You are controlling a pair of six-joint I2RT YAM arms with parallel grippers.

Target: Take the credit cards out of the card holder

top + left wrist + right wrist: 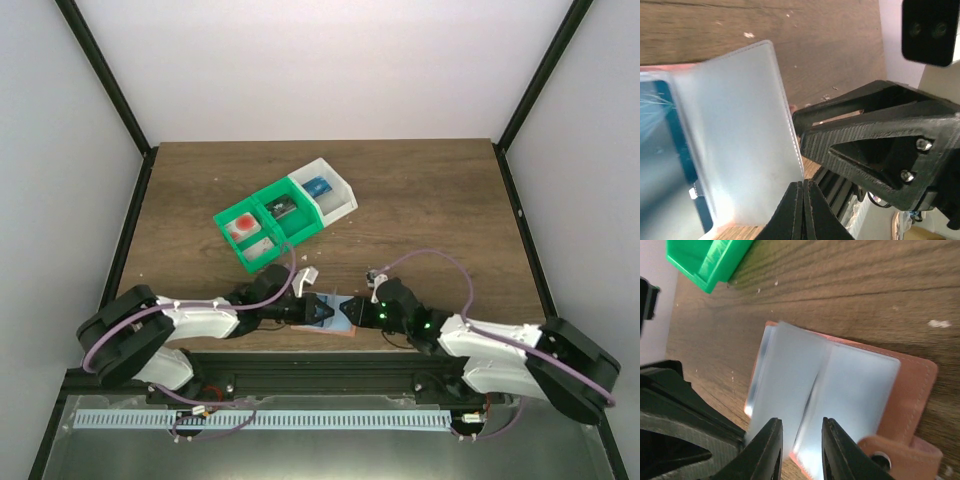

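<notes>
The card holder [347,327] lies open on the table's near edge between both grippers, its salmon-brown leather [914,390] under frosted plastic sleeves [860,390]. One sleeve [740,140] stands raised, and my left gripper [803,197] is shut on its lower corner. A blue credit card [667,165] shows through the sleeve beside it; other cards are hidden. My right gripper [801,447] hovers open over the fold between the raised sleeve and the flat one, touching nothing that I can see. From above, the left gripper [322,311] and right gripper [354,316] nearly meet.
A green-and-white four-compartment bin [300,225] stands mid-table behind the grippers, holding a red block [243,225], a black one [283,207] and a blue one [319,186]. Its green corner [710,262] shows in the right wrist view. The table's front edge runs just in front of the card holder.
</notes>
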